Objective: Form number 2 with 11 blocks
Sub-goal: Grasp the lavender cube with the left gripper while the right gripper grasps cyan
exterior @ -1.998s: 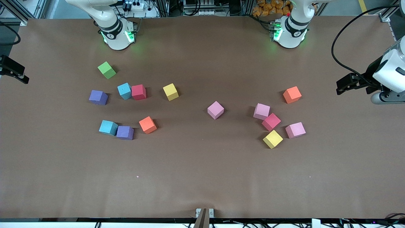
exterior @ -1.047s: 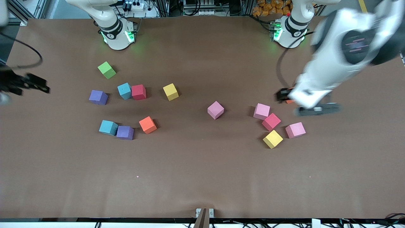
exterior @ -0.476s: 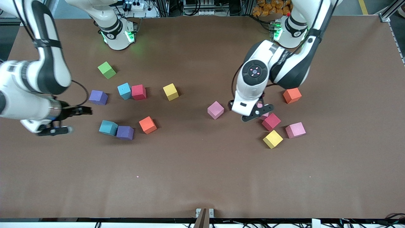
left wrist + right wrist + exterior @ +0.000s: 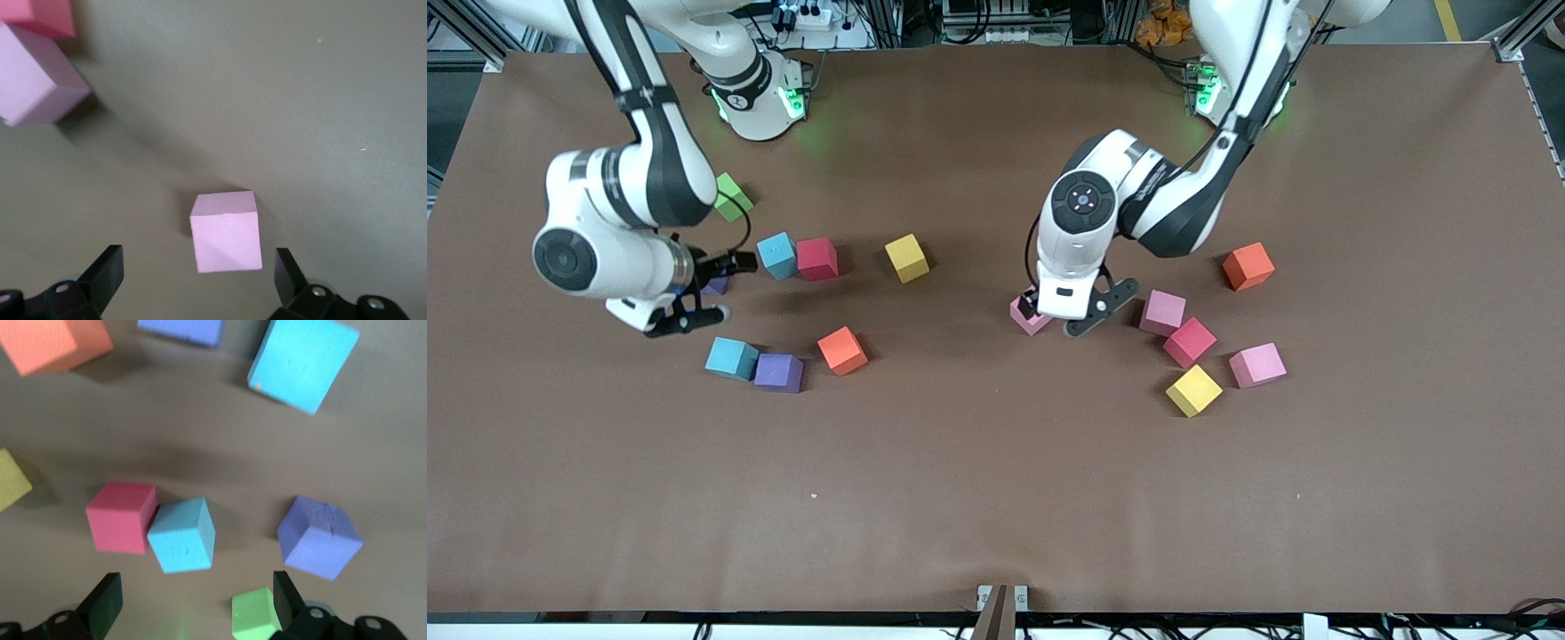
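A: Locate the target block.

B: Lone pink cube (image 4: 225, 231), mid-table, apart from the other blocks, directly below the left gripper (image 4: 1069, 317), centred between its spread fingers.

A: Right gripper (image 4: 694, 293)?

B: Spread, empty, over a purple cube (image 4: 319, 538).

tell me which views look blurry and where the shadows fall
Front view: sharp, even light, short soft shadows beside each block, green glow at both arm bases. Left wrist view: pink cube crisp, its shadow a dark smear on the table, open left gripper above it. Right wrist view: slightly soft; blue cube edges fuzzy, right gripper open.
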Tool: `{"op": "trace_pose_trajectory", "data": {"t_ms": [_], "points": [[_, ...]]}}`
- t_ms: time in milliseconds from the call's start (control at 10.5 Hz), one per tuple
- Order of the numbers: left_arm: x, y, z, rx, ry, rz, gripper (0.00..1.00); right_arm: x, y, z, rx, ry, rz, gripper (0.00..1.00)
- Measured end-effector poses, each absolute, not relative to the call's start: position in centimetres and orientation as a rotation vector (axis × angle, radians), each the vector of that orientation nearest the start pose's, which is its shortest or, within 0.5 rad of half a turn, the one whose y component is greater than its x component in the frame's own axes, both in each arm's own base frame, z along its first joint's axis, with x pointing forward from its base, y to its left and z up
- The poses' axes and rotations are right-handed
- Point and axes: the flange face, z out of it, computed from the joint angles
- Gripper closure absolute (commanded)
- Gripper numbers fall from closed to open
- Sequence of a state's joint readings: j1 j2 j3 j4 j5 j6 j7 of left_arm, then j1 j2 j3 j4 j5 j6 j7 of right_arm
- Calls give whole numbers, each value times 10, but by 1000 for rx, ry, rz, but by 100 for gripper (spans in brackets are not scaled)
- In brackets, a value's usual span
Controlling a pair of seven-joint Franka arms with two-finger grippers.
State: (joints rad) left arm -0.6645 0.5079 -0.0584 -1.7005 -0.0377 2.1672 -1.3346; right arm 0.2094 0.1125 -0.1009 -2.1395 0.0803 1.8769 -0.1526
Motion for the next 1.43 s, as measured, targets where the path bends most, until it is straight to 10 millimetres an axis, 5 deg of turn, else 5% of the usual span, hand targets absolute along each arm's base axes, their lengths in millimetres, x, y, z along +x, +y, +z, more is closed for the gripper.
{"op": "trace_pose_trajectory", "data": {"t_ms": [285,856,1047,1427], "points": [[495,-435,272,-2940,-1109,219,0,477,61,332,-2956,-478,576,0],[494,-440,239,-2932,-1149,237,0,429,99,260,-2952,-686,516,0],[491,-445,238,-2943,-1133,235,0,410,94,236,-2942,-746,497,0],[486,-452,232,-2945,-1112,240,0,414,60,203,-2939,-761,446,0]]}}
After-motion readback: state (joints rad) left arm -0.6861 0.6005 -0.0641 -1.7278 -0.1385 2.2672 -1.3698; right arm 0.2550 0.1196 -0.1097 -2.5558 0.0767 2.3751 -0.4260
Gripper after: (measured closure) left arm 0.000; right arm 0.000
